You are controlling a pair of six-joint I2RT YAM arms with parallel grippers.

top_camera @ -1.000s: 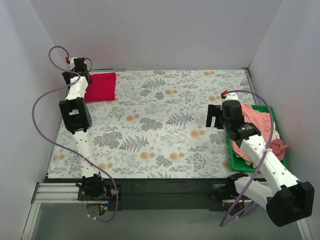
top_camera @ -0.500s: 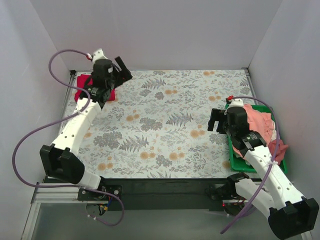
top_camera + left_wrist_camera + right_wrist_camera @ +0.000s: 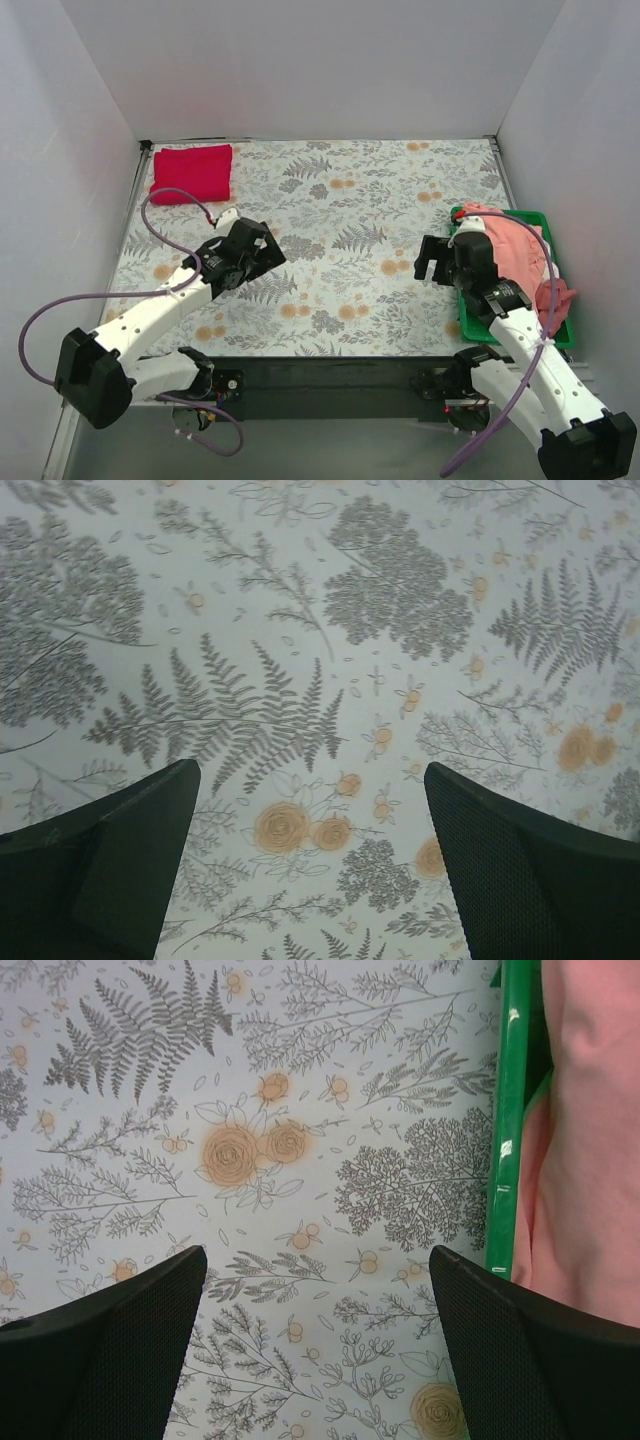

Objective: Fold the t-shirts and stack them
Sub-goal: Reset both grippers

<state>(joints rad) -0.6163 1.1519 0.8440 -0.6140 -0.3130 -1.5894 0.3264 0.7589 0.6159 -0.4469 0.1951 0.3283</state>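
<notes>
Awaiting pickup: pink shirts (image 3: pixel 508 238) heaped in bin (image 3: pixel 508 1110); right end effector (image 3: pixel 315 1260) and left end effector (image 3: pixel 310 780) both spread, empty. Risk: tangled shirts lifting together, dragging bin.

The table cover (image 3: pixel 340 200) is pale grey-white, printed all over with grey ferns, leafy sprigs and small orange roses. In the far left corner the crimson t-shirt (image 3: pixel 192 173) is a plain bright red. The bin (image 3: pixel 470 322) is glossy green; the salmon shirt (image 3: pixel 515 240) in it is a plain soft pink, and the maroon-pink shirt (image 3: pixel 558 297) beside that is duskier. The left arm (image 3: pixel 150 320) and right arm (image 3: pixel 520 340) are white with black joints and purple cables (image 3: pixel 165 190). The left gripper (image 3: pixel 310 770) and right gripper (image 3: pixel 318 1252) have black fingers, finely dotted on the pads
</notes>
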